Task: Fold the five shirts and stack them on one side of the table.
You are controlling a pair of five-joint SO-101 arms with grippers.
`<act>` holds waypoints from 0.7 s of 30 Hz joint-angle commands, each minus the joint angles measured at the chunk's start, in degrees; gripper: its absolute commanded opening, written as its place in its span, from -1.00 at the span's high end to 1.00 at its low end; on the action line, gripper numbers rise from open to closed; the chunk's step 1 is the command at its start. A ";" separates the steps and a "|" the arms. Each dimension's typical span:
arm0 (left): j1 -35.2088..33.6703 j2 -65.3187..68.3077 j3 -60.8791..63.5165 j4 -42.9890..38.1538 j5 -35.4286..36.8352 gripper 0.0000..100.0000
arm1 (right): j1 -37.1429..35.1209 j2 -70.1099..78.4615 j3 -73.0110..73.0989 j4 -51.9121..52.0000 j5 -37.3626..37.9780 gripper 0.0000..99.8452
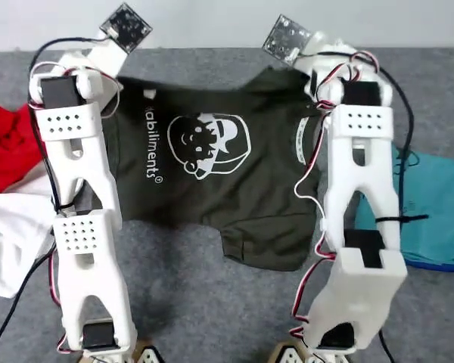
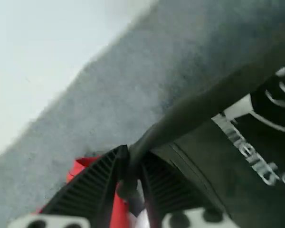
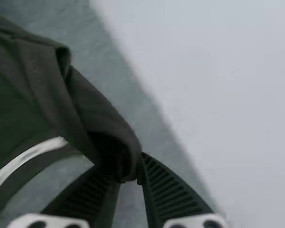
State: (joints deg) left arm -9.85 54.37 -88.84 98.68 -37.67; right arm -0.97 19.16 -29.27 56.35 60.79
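A dark olive printed cotton shirt (image 1: 246, 200) is clamped in the left end effector (image 2: 129, 172) and right end effector (image 3: 129, 172); its sides are covered by the white arms (image 1: 83, 181).

Grey table (image 1: 204, 310) lies open at near centre; dark shirt (image 1: 234, 204) blankets the middle; red shirt (image 1: 4, 147) and white shirt (image 1: 7, 242) crowd the left edge; teal shirt (image 1: 435, 204) blocks the right; a thin bare strip runs along the far side.
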 commanded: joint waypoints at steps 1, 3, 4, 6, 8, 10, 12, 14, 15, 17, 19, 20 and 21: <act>-1.23 -0.53 -1.54 1.93 -0.26 0.97 | 0.22 -6.64 -3.96 11.12 0.26 0.98; -1.76 -0.53 0.22 1.93 -0.26 0.97 | 0.22 -7.78 -3.96 16.92 0.26 0.98; -2.11 -0.62 2.07 1.93 -0.26 0.97 | 0.22 -8.22 -3.96 19.74 0.26 0.98; -2.55 -1.05 5.67 2.02 -0.35 0.97 | 0.22 -9.10 -3.96 24.66 0.26 0.98; -3.43 -1.05 8.75 2.02 -0.35 0.97 | 0.22 -9.80 -3.96 28.97 0.18 0.98; -3.87 -1.05 12.00 2.02 -0.35 0.97 | 0.13 -10.15 -3.96 33.36 0.18 0.98; -4.31 -1.14 15.25 2.02 -0.35 0.97 | -0.04 -10.15 -3.96 37.49 0.18 0.98; -4.40 -1.14 17.98 2.02 -0.35 0.97 | -0.13 -10.15 -3.96 41.54 0.18 0.98; -4.40 -1.14 19.21 2.02 -0.35 0.97 | -0.13 -10.15 -3.96 43.47 0.18 0.98; -4.40 -1.23 21.41 2.02 -0.44 0.97 | -0.13 -10.15 -3.78 46.11 0.09 0.98; -4.40 -2.46 24.57 2.02 -0.44 0.97 | 0.13 -10.24 -3.69 46.55 -1.23 0.98; -4.40 -3.60 26.68 2.02 -1.05 0.97 | 0.13 -10.24 -3.60 46.64 -2.11 0.98; -4.40 -4.84 29.32 2.02 -2.11 0.97 | 0.13 -10.24 -3.60 46.64 -2.37 0.98</act>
State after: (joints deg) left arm -13.19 54.20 -63.52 99.38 -37.85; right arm -0.97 12.84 -29.36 100.31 59.91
